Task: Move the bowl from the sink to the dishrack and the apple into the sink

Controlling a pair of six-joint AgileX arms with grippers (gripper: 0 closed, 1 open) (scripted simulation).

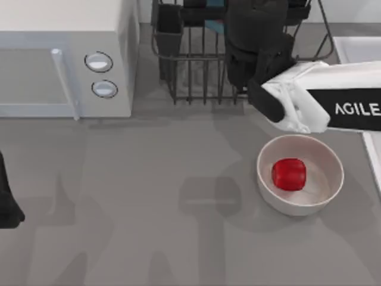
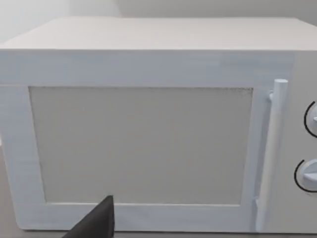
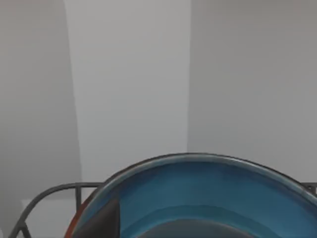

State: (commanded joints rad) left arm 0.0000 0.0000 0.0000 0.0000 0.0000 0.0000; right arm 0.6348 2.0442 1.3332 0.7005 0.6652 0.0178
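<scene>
My right gripper (image 1: 253,42) hangs over the dishrack (image 1: 196,71) at the back of the table, its black bulk hiding what lies under it. In the right wrist view the blue bowl (image 3: 208,198) with its red-orange band sits very close, a dark finger (image 3: 106,220) on its rim and a rack wire (image 3: 44,193) beside it. A sliver of the bowl (image 1: 214,27) shows among the rack bars. The red apple (image 1: 289,174) rests inside an off-white bowl (image 1: 324,196) on the table's right. The sink (image 1: 357,47) lies at the right edge. My left gripper (image 1: 7,205) is parked at the left edge.
A white microwave (image 1: 59,53) fills the back left, and its door (image 2: 148,144) faces the left wrist camera. The black utensil cup (image 1: 168,30) stands at the rack's left corner. Bare grey tabletop (image 1: 149,208) spreads across the middle and front.
</scene>
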